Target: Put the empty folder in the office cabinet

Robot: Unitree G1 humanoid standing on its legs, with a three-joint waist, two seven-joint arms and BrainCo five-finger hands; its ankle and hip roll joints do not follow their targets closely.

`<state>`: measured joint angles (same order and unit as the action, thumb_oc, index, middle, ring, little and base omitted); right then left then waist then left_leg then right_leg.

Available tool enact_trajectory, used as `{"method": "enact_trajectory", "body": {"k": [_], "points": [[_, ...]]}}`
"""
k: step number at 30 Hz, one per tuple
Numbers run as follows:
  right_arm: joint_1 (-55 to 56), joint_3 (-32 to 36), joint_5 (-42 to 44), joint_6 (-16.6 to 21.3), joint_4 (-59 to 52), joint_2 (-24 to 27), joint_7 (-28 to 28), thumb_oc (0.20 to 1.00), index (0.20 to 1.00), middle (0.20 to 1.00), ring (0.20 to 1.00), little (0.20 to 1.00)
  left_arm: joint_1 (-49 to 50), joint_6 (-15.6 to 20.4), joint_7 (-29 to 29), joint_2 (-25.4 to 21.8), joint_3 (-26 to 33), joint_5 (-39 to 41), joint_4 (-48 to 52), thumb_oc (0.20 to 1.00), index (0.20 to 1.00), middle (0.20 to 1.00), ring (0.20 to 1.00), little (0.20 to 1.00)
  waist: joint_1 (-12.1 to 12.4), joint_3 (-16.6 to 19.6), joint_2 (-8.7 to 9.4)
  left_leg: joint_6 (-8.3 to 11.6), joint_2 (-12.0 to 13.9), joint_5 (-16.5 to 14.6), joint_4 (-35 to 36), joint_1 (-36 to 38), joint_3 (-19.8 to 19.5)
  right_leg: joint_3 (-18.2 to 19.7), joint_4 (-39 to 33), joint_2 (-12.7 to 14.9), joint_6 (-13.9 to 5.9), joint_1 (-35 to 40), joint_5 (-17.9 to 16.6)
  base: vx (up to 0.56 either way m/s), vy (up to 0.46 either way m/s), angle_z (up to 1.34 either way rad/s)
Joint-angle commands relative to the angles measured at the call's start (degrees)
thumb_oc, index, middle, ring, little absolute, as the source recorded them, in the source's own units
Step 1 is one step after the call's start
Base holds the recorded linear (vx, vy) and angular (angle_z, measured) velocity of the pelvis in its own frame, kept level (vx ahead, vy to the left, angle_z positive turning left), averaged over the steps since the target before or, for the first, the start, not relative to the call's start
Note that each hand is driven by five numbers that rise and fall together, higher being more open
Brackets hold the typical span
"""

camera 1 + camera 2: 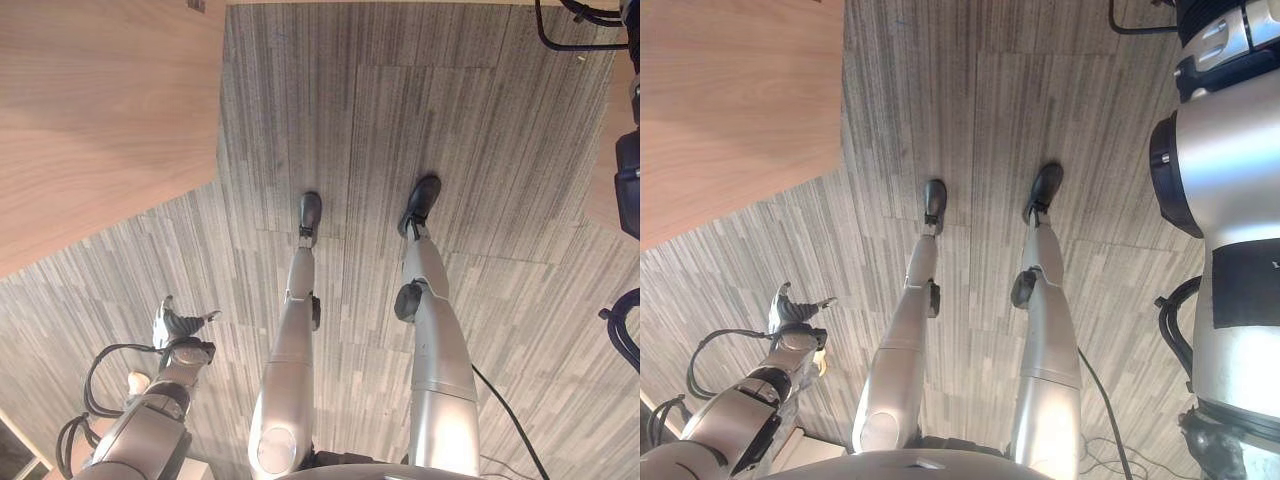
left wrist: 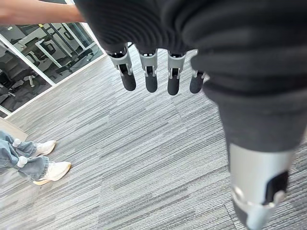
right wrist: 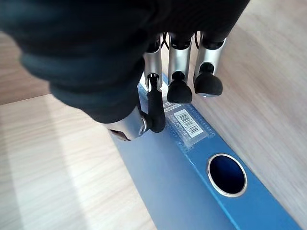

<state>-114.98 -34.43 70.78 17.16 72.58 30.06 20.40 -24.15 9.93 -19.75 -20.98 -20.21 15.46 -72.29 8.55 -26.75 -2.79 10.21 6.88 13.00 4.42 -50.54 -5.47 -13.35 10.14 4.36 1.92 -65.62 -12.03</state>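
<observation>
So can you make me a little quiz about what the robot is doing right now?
1. True or false: the right hand is pinching a blue folder.
2. What colour is the folder's spine, the part with the metal-ringed hole? A) red B) blue C) green
3. Fill the gap: the left hand hangs with straight fingers over the grey ____.

Key: 1 true; 2 B; 3 carpet. Near the left hand, a person's white shoes stand on the carpet, and the folder rests against light wood.
</observation>
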Motion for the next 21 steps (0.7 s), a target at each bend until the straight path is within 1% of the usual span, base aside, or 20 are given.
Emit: {"method": "enact_trajectory", "body": {"k": [1,4,6,10,11,14,15,16,17,19,21], "points": [[-2.8,-4.2,-1.2,-0.6,3.4,-4.3,0.7,0.200,0.200,0.200,0.200,0.200,2.8,-0.9,-2.2,-4.7,-0.7,1.6,-0.7,1.000,1.000,1.000,1.000,1.000,0.8,-0.8,1.93,3.19,3.5,-12.8,0.6,16.8,-1.5,3.4,12.5,2.3,-10.21,-0.8,18.4,0.00,0.000,0.00],[-2.6,-4.7,-1.5,-0.8,3.3,-5.4,0.6,0.200,0.200,0.200,0.200,0.200,2.1,-0.9,-2.3,-4.9,-0.8,1.8,-0.6,1.000,1.000,1.000,1.000,1.000,0.6,-0.9,2.15,3.25,3.6,-12.7,0.6,16.8,-1.5,3.3,12.9,2.2,-10.13,-1.1,18.5,0.00,0.000,0.00],[-2.0,-5.8,-2.2,-1.0,2.2,-7.5,0.2,0.200,0.200,0.200,0.200,0.200,1.3,-0.9,-2.5,-5.3,-1.1,1.8,-0.5,1.000,1.000,1.000,1.000,1.000,0.3,-1.1,2.40,3.30,3.9,-12.6,0.6,16.8,-1.4,3.3,13.5,2.1,-10.08,-1.4,18.6,0.00,0.000,0.00],[-1.5,-6.6,-2.8,-1.0,0.9,-9.6,-0.3,0.200,0.200,0.200,0.200,0.200,0.6,-0.9,-2.5,-5.5,-1.2,1.7,-0.6,1.000,1.000,1.000,1.000,1.000,0.1,-1.2,2.59,3.47,4.0,-12.6,0.6,16.9,-1.4,3.2,13.6,2.0,-9.97,-1.4,18.7,0.00,0.000,0.00],[-0.9,-7.4,-3.3,-0.7,-0.5,-11.5,-0.9,0.200,0.200,0.200,0.200,0.200,0.0,-0.9,-2.8,-5.7,-1.2,1.5,-0.8,1.000,1.000,1.000,1.000,1.000,0.0,-1.1,2.90,3.61,4.1,-12.7,0.6,17.0,-1.5,3.2,13.7,2.0,-9.92,-1.3,18.8,0.00,0.000,0.00],[-0.4,-9.2,-3.7,-0.2,-3.4,-14.6,-2.0,0.200,0.200,0.200,0.200,0.200,-1.2,-0.9,-3.0,-6.0,-1.2,1.5,-1.0,1.000,1.000,1.000,1.000,1.000,-0.2,-1.2,3.63,3.90,4.4,-12.5,0.6,17.0,-1.6,2.9,14.1,2.0,-9.81,-1.6,18.8,0.00,-0.011,0.00],[0.1,-10.4,-4.2,0.1,-5.3,-16.6,-2.8,0.200,0.200,0.200,0.200,0.200,-1.7,-1.0,-3.1,-6.1,-1.1,1.2,-1.3,1.000,1.000,1.000,1.000,1.000,-0.4,-1.1,4.03,4.16,4.6,-12.4,0.6,17.1,-1.7,2.8,14.3,1.9,-9.75,-1.6,18.8,0.00,0.000,0.00],[0.1,-10.4,-4.2,0.2,-5.3,-16.6,-2.7,0.200,0.200,0.200,0.200,0.200,-1.7,-1.0,-3.1,-6.1,-1.1,1.2,-1.3,1.000,1.000,1.000,1.000,1.000,-0.4,-1.0,4.01,4.16,4.6,-12.4,0.6,17.1,-1.7,2.8,14.3,1.9,-9.74,-1.6,18.9,-0.01,-0.034,0.02],[0.4,-11.1,-4.7,-0.2,-5.9,-17.9,-3.4,0.200,0.200,0.200,0.200,0.200,-1.9,-1.2,-3.1,-6.1,-1.1,1.0,-1.6,1.000,1.000,1.000,1.000,1.000,-0.4,-1.0,4.27,4.31,4.8,-12.3,0.6,17.2,-1.8,2.7,14.5,1.9,-9.66,-1.7,18.9,0.00,0.000,0.00],[1.0,-11.6,-4.9,-0.2,-6.4,-18.9,-3.8,0.200,0.200,0.200,0.200,0.200,-2.2,-1.4,-3.1,-6.1,-1.0,0.6,-2.0,1.000,1.000,1.000,1.000,1.000,-0.5,-0.9,4.62,4.43,4.9,-12.3,0.6,17.2,-2.0,2.6,14.8,1.9,-9.65,-1.8,18.9,0.00,-0.019,0.00],[0.8,-11.7,-5.1,-0.2,-6.2,-19.0,-3.9,0.200,0.200,0.200,0.200,0.200,-2.6,-1.5,-3.1,-6.3,-0.9,0.5,-2.2,1.000,1.000,1.000,1.000,1.000,-0.6,-0.9,4.81,4.54,4.9,-12.2,0.6,17.2,-2.2,2.6,14.8,1.9,-9.61,-1.8,19.0,0.00,-0.010,0.03]]}}
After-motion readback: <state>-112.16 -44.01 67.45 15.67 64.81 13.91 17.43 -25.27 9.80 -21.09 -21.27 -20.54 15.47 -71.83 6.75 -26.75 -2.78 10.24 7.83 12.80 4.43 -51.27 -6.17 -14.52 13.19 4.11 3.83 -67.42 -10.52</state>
